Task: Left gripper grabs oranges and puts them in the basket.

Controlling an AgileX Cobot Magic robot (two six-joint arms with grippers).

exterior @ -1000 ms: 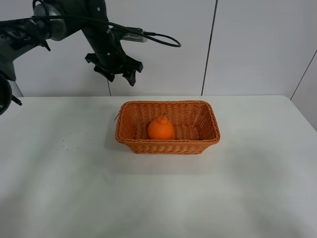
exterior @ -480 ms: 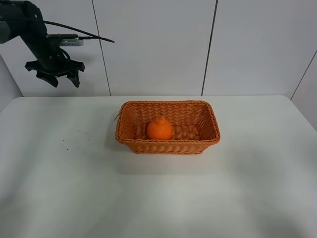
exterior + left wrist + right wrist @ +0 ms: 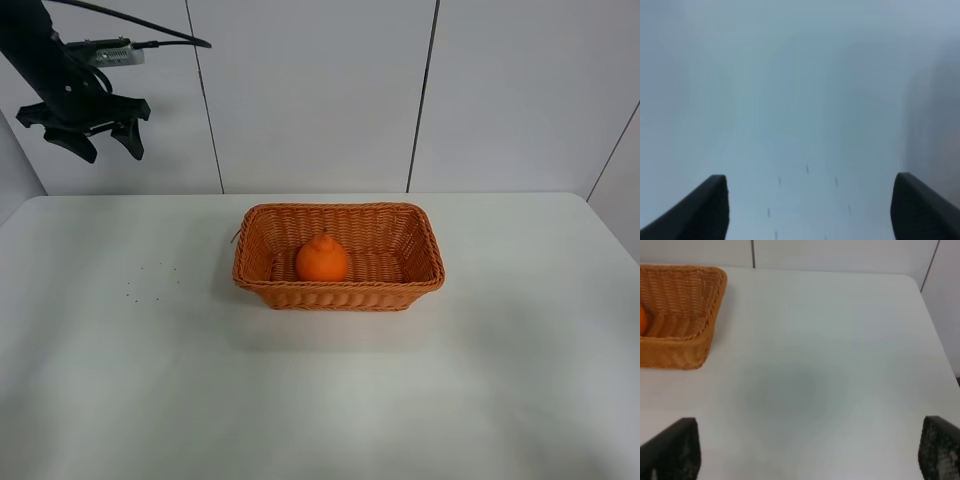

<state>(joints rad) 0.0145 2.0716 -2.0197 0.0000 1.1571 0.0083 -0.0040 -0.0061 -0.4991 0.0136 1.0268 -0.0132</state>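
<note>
The orange (image 3: 323, 259) with its knobby top lies inside the woven orange-brown basket (image 3: 420, 245) at the middle of the white table. A sliver of the orange (image 3: 642, 320) and the basket's end (image 3: 685, 305) show in the right wrist view. My left gripper (image 3: 85, 135) is open and empty, high above the table's far left, well away from the basket. In the left wrist view its fingertips (image 3: 700, 210) stand wide apart over bare table. My right gripper (image 3: 805, 460) is open and empty; it is out of the exterior high view.
The white table (image 3: 320, 400) spreads around the basket. A few small dark specks (image 3: 150, 280) lie left of the basket. White wall panels (image 3: 420, 90) stand behind the table's far edge.
My left arm swung from above the basket's back left to the far left, then rose a little more. The orange and basket have not moved.
</note>
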